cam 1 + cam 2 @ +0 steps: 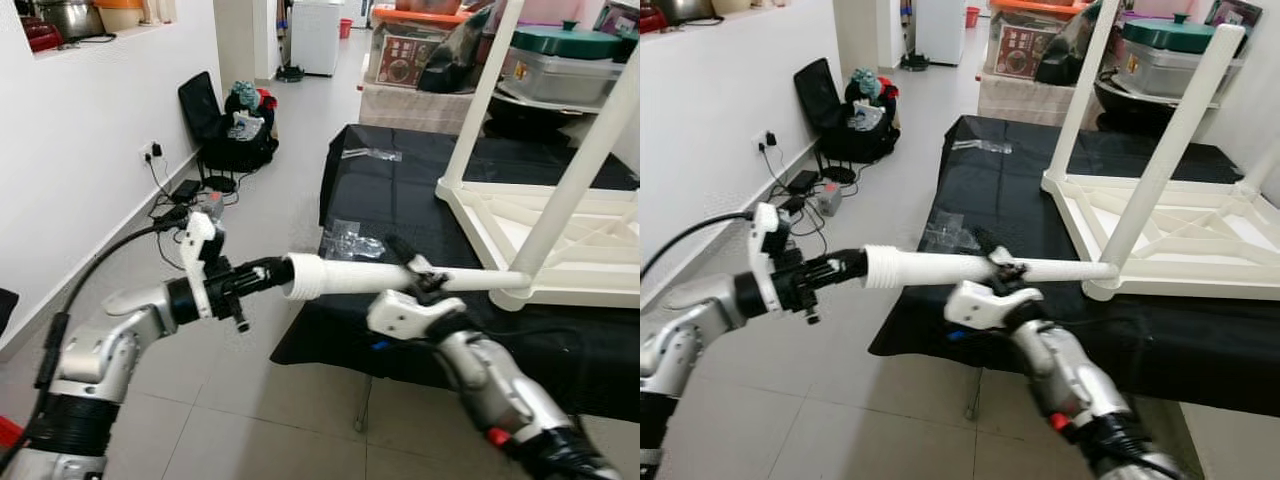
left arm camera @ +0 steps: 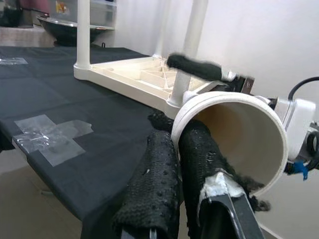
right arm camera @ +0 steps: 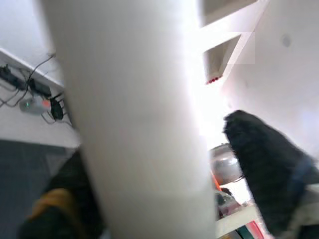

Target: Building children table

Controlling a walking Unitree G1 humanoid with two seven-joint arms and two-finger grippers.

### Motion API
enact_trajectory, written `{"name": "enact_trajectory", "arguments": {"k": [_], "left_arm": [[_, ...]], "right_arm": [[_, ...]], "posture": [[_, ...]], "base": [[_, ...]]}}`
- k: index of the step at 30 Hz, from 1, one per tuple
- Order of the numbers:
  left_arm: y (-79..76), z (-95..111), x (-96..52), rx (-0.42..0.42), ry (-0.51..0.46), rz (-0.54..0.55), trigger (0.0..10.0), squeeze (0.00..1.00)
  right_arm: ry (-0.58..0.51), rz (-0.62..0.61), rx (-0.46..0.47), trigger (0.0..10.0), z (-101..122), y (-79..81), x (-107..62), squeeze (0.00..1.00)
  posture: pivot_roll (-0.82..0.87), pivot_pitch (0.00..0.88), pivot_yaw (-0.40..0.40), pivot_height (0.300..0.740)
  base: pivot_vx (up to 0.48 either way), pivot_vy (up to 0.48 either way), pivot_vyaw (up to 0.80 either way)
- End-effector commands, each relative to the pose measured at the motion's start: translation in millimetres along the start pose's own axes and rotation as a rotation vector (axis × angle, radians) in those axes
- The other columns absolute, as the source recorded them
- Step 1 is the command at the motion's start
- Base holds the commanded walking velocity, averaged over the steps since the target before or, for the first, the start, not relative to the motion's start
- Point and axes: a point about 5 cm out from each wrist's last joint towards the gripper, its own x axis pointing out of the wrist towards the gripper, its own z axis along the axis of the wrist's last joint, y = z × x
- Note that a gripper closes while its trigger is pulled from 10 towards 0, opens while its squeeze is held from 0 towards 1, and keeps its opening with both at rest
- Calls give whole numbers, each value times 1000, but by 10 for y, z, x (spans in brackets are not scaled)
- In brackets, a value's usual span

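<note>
Table leg, a white tube, is shown held nearly level by the left arm, its long axis running from the robot's left toward the upturned table top on the right. The narrow far end is seen in the air, in front of a corner of that top that already has its leg. The wide, open end is gripped by the left gripper, whose fingers are clenched across the rim, one apparently inside the hollow mouth and one outside, as judged from the left wrist view. The right gripper is open, its fingers apart on either side of the tube's middle, nearer the narrow end.

The table top lies underside up on the black-covered counter, three other legs already standing up from it. Strips of clear tape are stuck on the cloth just beside the tube. Lidded storage boxes stand beyond.
</note>
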Motion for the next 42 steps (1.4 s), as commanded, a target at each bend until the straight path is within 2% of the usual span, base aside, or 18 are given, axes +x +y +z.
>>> {"name": "enact_trajectory", "arguments": {"k": [1,10,13,16,21,22,24,25,28,29,30,33,35,37,38,39,41,42], "left_arm": [[26,10,18,2,-1,23,10000,0],[74,55,1,13,-18,48,10000,0],[86,98,-15,18,-29,52,10000,0],[98,135,-23,24,-40,53,10000,0],[100,138,-25,25,-41,53,10000,0],[98,131,-30,25,-39,53,10000,0],[98,131,-30,25,-39,53,10000,0],[97,119,-41,24,-36,53,10000,0],[97,119,-41,24,-36,53,10000,0],[99,111,-50,25,-35,56,10000,0],[104,108,-51,27,-38,63,10000,0],[104,108,-51,27,-38,63,10000,0],[126,85,-87,52,-26,91,10000,0],[126,85,-87,52,-26,91,10000,0],[143,97,-115,56,-35,110,10000,0],[143,97,-115,56,-35,110,10000,0],[177,141,-138,63,-78,163,10000,0],[177,141,-138,63,-78,163,10000,0]], "right_arm": [[-10,-31,40,10000,8,-79,11,1000],[1,-47,63,10000,-16,-115,-41,1000],[12,-30,63,10000,-44,-97,-185,1000],[49,-5,78,10000,-109,-86,-417,1000],[58,0,81,10000,-121,-87,-464,1000],[74,11,73,10000,-159,-106,-566,1000],[74,11,73,10000,-159,-106,-566,1000],[110,25,83,10000,-215,-142,-721,1000],[110,25,83,10000,-215,-142,-721,1000],[167,22,145,10000,-265,-176,-844,1000],[275,9,302,10000,-338,-172,-917,1000],[275,9,302,10000,-338,-172,-917,1000],[411,-8,606,10000,-423,-92,-965,1000],[411,-8,606,10000,-423,-92,-965,1000],[472,-8,761,10000,-453,-36,-973,1000],[472,-8,761,10000,-453,-36,-973,1000],[602,-75,1225,10000,-477,75,-936,1000],[602,-75,1225,10000,-477,75,-936,1000]], "posture": [[56,0,-44,740],[53,0,-44,740],[51,0,-44,740],[43,0,-41,740],[42,0,-40,740],[37,0,-34,740],[37,0,-34,740],[22,0,-26,740],[22,0,-26,740],[19,0,-27,740],[29,0,-29,740],[29,0,-29,740],[45,0,-37,740],[45,0,-37,740],[50,0,-43,740],[50,0,-43,740],[60,0,-53,740],[60,0,-53,740]], "base": [[0,0,0],[0,0,0],[0,0,0],[0,0,0],[0,0,0],[0,0,0],[0,0,0],[0,0,0],[0,0,0],[0,0,0],[0,0,0],[0,0,0],[0,0,0],[0,0,0],[0,0,0],[0,0,0],[0,0,0],[0,0,0]]}}
